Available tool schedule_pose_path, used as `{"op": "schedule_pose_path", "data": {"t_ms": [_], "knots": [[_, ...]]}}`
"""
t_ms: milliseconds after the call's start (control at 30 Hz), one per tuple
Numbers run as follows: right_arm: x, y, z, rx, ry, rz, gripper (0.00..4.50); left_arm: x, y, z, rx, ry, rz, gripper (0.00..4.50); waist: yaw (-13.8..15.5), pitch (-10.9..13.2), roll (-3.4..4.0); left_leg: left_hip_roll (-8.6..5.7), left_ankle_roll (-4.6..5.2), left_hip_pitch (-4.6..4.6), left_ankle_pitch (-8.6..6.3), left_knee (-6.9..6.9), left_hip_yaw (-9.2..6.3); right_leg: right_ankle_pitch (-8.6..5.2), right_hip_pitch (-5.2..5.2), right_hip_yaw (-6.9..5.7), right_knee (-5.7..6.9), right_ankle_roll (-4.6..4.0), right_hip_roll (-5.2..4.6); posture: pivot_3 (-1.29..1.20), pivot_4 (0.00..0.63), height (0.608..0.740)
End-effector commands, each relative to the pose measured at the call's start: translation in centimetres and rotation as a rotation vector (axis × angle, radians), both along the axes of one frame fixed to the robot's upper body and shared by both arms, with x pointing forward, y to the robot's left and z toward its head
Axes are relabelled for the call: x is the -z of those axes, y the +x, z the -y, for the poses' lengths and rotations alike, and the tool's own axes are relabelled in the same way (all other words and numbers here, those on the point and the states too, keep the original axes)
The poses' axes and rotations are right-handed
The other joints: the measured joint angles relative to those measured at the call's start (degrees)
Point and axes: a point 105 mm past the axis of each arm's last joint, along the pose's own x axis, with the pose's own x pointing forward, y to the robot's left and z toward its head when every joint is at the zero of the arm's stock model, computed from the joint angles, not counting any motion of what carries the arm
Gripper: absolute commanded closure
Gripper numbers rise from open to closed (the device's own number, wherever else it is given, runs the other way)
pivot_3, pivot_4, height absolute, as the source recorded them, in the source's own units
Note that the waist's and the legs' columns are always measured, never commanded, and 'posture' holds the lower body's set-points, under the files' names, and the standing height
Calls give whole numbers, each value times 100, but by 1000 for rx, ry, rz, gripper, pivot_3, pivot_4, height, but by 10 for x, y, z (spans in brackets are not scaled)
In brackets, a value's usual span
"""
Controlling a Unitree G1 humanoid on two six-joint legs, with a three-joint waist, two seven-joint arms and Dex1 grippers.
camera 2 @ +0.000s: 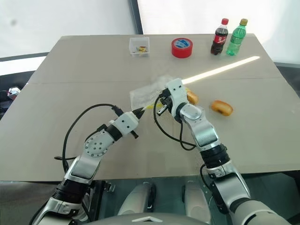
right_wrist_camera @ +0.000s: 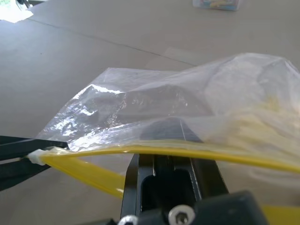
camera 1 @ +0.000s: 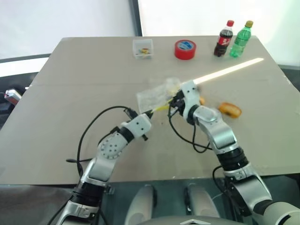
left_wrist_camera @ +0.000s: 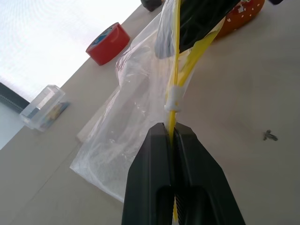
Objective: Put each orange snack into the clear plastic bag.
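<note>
Tan table, mid-frame: bag [camera 2: 149, 96] is stretched between both claws, left gripper [left_wrist_camera: 171, 136] clenched on its yellow strip and right gripper's shut fingers in its mouth. Snacks [camera 2: 221, 107] lie right of the bag, so the right arm is nearer.

Bag [camera 2: 147, 96]: mid table [camera 2: 70, 75], between both grippers
Snacks: one [camera 2: 221, 107] right of bag, one [camera 2: 191, 97] by right gripper [camera 2: 161, 104]
Tub [camera 2: 139, 47], tape [camera 2: 182, 48], bottles [camera 2: 229, 36]: far edge
</note>
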Motion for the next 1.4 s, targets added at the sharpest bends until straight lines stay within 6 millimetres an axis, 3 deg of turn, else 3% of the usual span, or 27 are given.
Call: {"op": "schedule_pose_path", "data": {"t_ms": [33, 167, 300, 533, 700, 867, 1100, 1233, 1333, 1400], "knots": [[-16, -3, -20, -129, -166, 250, 3508, -12, -1, 5, 22, -19, 51, 4500, 1, 0, 0, 0, 0, 0, 0, 0, -1, 0, 0, -1, 0, 0, 0, 0, 150, 740], [-19, -4, -30, -228, -410, 555, 1921, -13, 4, 2, -19, -23, 52, 4500, 2, 0, 0, 0, 0, 0, 0, -1, -1, 0, -1, 0, -1, 0, 0, 0, 150, 740], [-17, 0, -26, -243, -513, 672, 24, -11, 4, 2, -38, -43, 29, 4500, 5, 0, 0, 0, -1, -1, 1, -1, -1, 0, -1, 0, -2, 0, 0, 0, 150, 740], [-6, 6, -6, -223, -637, 728, 24, -15, 8, -1, -107, -88, 25, 4500, 6, 0, 0, -1, -1, -2, 1, 0, -1, 0, 0, 1, -2, 0, 0, 0, 150, 740], [0, 12, 27, -159, -710, 721, 24, -17, 10, 0, -119, -103, 23, 4500, 24, 0, 0, -1, -1, -3, 1, 0, -1, 0, 1, 2, -3, 0, 0, 0, 150, 740], [1, 8, 43, -137, -728, 724, 24, -16, 9, 1, -119, -110, 16, 4500, 4, 0, -1, -2, -1, -2, 0, 1, 2, 0, 2, 4, -2, 0, -1, 0, 150, 740], [-23, -19, 57, -93, -466, 605, 24, -16, 8, -1, -127, -111, 12, 4500, 17, 0, -2, 0, 0, -4, 0, 2, 3, 0, 4, 6, -6, 0, -1, 0, 150, 740], [-25, -23, 87, 12, -198, 329, 24, -16, 7, -4, -138, -111, 11, 4500, 35, 0, -2, 1, 0, -2, 0, 3, -3, 0, 11, 2, -6, 0, -1, 0, 150, 740], [-18, -28, 98, 4, -60, 139, 24, -16, 7, -6, -148, -113, 13, 4500, 42, 0, -2, 1, 1, -1, 0, 9, -4, 2, 17, 2, -5, 3, -1, 0, 150, 740], [-20, -20, 106, 41, 50, 35, 24, -16, 7, -10, -163, -117, 13, 4500, 13, 1, -2, 1, 1, 0, 0, 12, -3, 2, 18, 2, -5, 4, -1, 0, 150, 740]]}}
